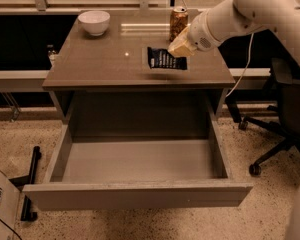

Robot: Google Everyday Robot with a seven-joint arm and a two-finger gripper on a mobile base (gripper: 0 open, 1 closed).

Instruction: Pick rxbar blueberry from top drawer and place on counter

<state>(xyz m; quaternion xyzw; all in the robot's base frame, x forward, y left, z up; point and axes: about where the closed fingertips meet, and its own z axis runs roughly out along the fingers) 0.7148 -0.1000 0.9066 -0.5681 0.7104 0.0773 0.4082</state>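
Note:
The rxbar blueberry [164,59], a dark navy wrapper with pale lettering, is low over the right part of the counter [105,64], touching or just above it. My gripper [179,49] comes in from the upper right on the white arm and is shut on the bar's right end. The top drawer [135,195] is pulled fully open below the counter, and its bare floor holds nothing.
A copper-brown can [178,21] stands just behind the gripper. A white bowl [94,21] sits at the counter's back left. A black office chair [285,114] is at the right, and a cardboard box [0,204] at the lower left on the speckled floor.

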